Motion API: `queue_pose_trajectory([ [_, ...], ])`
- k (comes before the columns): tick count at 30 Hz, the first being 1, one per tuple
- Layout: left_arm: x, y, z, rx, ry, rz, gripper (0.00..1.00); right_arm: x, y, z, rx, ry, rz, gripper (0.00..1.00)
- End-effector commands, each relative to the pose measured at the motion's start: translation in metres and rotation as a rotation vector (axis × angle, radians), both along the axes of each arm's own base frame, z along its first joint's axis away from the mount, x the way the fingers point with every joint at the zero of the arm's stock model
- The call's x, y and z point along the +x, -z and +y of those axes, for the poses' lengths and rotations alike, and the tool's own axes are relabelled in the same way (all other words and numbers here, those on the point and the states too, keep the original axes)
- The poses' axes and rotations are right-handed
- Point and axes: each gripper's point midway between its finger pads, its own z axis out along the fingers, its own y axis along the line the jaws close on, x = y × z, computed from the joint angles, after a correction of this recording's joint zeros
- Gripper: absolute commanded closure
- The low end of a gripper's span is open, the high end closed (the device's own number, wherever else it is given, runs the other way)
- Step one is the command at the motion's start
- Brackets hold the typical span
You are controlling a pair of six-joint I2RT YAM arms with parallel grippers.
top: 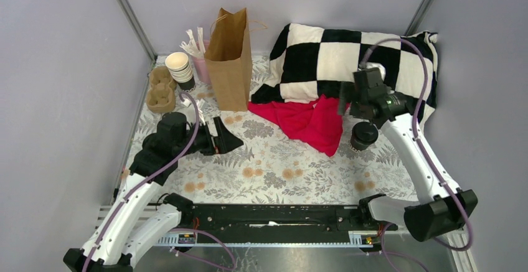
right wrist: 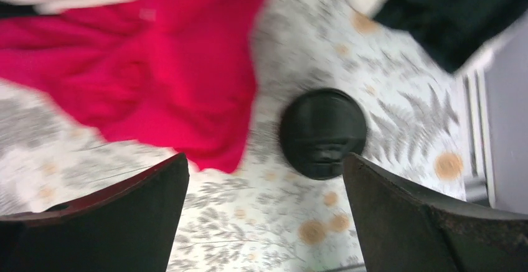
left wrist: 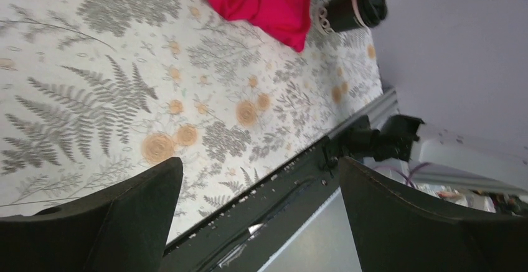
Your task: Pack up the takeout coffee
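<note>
The takeout coffee stands upright on the flowered table, just beside the right-hand tip of the red cloth, black lid on. It looks like a light paper cup whose thin wall would probably dent under a hard squeeze, and the smooth lid could pop or slip. The safer hold is likely across the dark body just below the lid's rim, with the cup kept level in case it is full. The right gripper hangs above that same edge of the cloth, jaws spread wide and empty, the lid showing nearer its right finger, nothing touched. The left gripper, to the cloth's left and well apart, is equally wide and empty. The brown paper bag stands open at the cloth's far left.
</note>
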Motion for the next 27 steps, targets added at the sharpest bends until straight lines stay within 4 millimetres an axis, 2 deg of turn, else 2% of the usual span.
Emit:
queue_pose_trajectory([
  [1, 0.037, -0.021, 0.016, 0.058, -0.163, -0.091, 0.01, -0.009, -0.034, 0.081, 0.03, -0.237, -0.046, 0.0],
  [3, 0.053, -0.023, 0.024, 0.097, -0.235, -0.083, 0.01, -0.022, -0.019, 0.143, 0.187, -0.434, -0.001, 0.0],
  [5, 0.071, -0.034, 0.032, 0.117, -0.309, -0.085, 0.01, -0.035, -0.005, 0.187, 0.34, -0.569, 0.037, 0.0],
  [7, 0.091, -0.053, 0.041, 0.13, -0.385, -0.094, 0.01, -0.041, 0.003, 0.206, 0.437, -0.62, 0.039, 0.0],
  [9, 0.111, -0.07, 0.053, 0.153, -0.472, -0.086, 0.01, -0.043, 0.001, 0.215, 0.487, -0.652, 0.025, 0.0],
  [14, 0.158, -0.105, 0.077, 0.189, -0.592, -0.067, 0.03, -0.046, -0.002, 0.21, 0.461, -0.628, 0.083, 0.0],
  [16, 0.178, -0.109, 0.086, 0.193, -0.6, -0.039, 0.04, -0.042, -0.017, 0.204, 0.425, -0.619, 0.062, 0.0],
  [18, 0.205, -0.103, 0.098, 0.22, -0.619, -0.017, 0.06, -0.033, -0.038, 0.197, 0.376, -0.616, 0.014, 0.0],
  [20, 0.224, -0.1, 0.109, 0.259, -0.647, -0.017, 0.07, -0.024, -0.05, 0.189, 0.321, -0.609, -0.012, 0.0],
  [23, 0.249, -0.102, 0.12, 0.297, -0.658, -0.044, 0.08, -0.013, -0.057, 0.181, 0.284, -0.614, -0.03, 0.0],
  [27, 0.261, -0.111, 0.163, 0.336, -0.789, -0.07, 0.09, -0.001, -0.063, 0.172, 0.298, -0.606, -0.042, 0.0],
])
